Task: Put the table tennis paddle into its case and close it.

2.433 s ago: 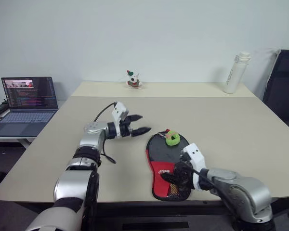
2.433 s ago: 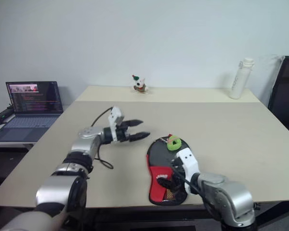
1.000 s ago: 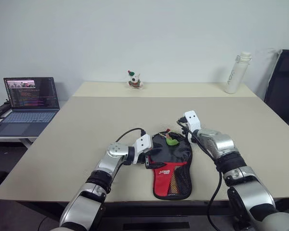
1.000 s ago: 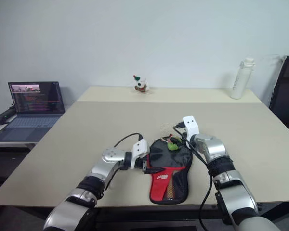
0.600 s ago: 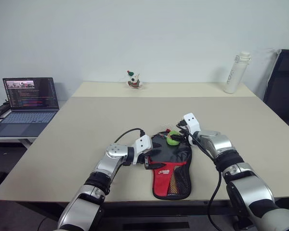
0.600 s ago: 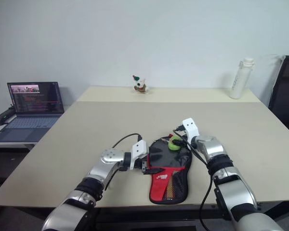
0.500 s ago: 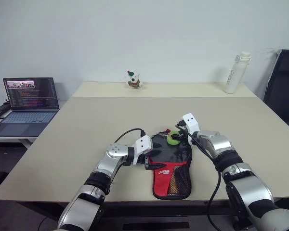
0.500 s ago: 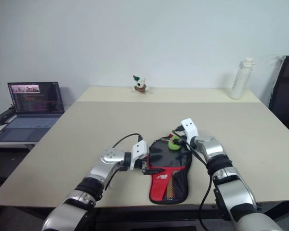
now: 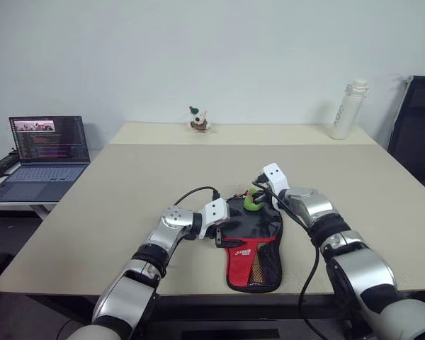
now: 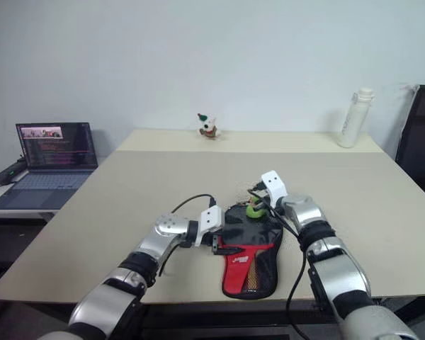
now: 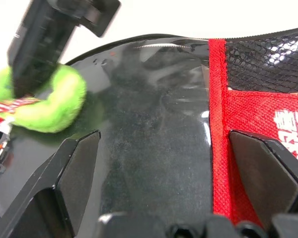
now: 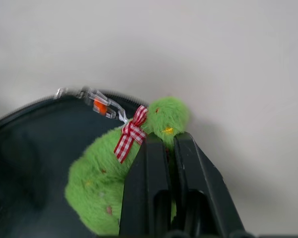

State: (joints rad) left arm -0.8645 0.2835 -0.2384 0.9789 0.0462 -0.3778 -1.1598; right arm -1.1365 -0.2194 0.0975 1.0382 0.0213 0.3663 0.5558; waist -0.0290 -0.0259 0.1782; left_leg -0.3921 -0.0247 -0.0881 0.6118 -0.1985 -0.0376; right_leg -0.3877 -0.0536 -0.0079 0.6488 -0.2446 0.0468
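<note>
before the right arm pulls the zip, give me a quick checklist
1. Right gripper shut on the green charm: ok.
2. Left gripper open, both fingers over the case, not clamping it: not ok if it should brace.
3. Paddle fully inside: cannot tell, it is hidden.
4. Case flat on the table: ok.
5. Zip closed: cannot tell.
6. Bottle and laptop far from the arms: ok.

A beige table (image 9: pixel 127 184) is carrying the case (image 9: pixel 253 244) near its front edge. At the far edge, a small figurine (image 9: pixel 197 119) is standing at centre and a white bottle (image 9: pixel 346 108) is standing right.
</note>
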